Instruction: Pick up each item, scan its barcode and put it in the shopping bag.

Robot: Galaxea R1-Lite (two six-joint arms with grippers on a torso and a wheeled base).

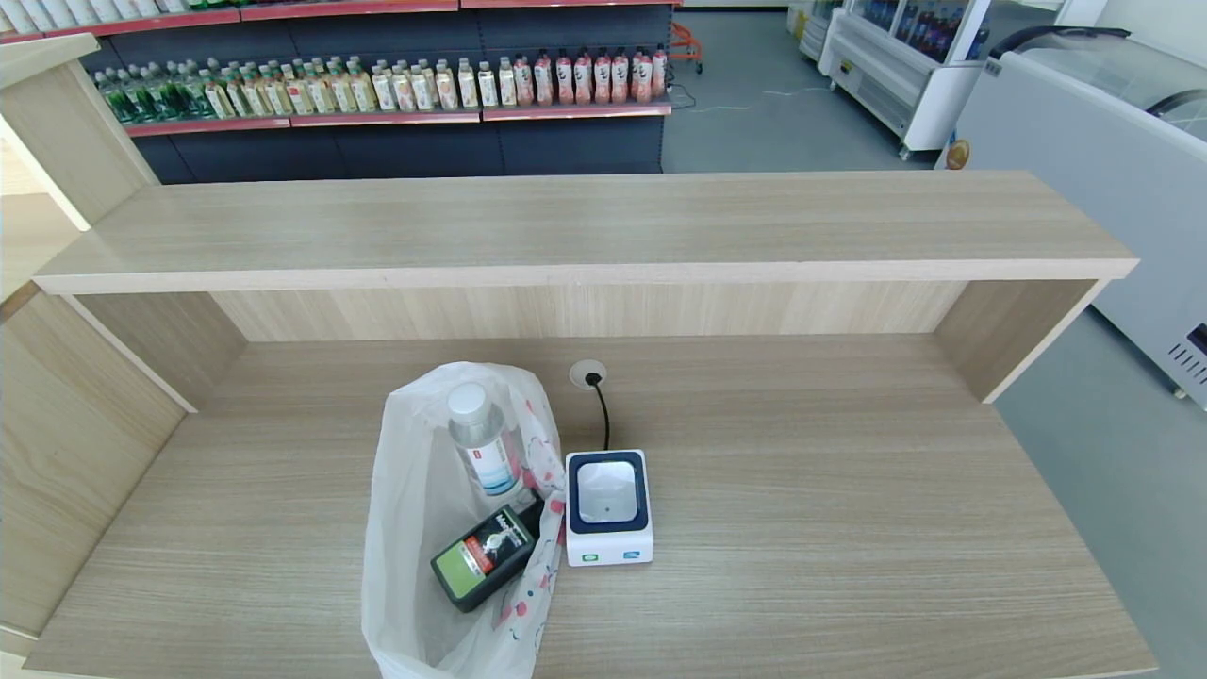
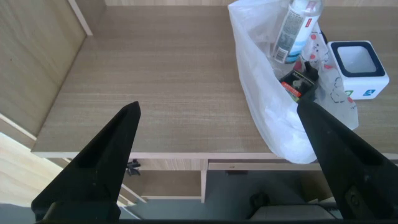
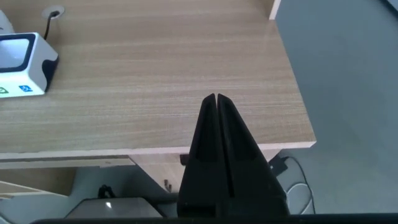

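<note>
Bottle (image 1: 482, 441) and maybe a carton (image 1: 483, 558) are sitting in the bag (image 1: 405, 528) beside the scanner (image 1: 608, 509); I'm seeing left gripper (image 2: 219, 109) spread, right gripper (image 3: 216, 97) pinched together.

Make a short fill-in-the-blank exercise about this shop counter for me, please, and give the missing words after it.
1. The white plastic shopping bag holds ____ items: a clear bottle with a white cap and a dark box with a green label.
2. Seen from the robot, the white barcode scanner with a dark blue frame stands on the bag's ____ side.
3. The left gripper is wide ____.
4. The right gripper is fully ____ and holds nothing.

Missing words: two; right; open; shut.
</note>
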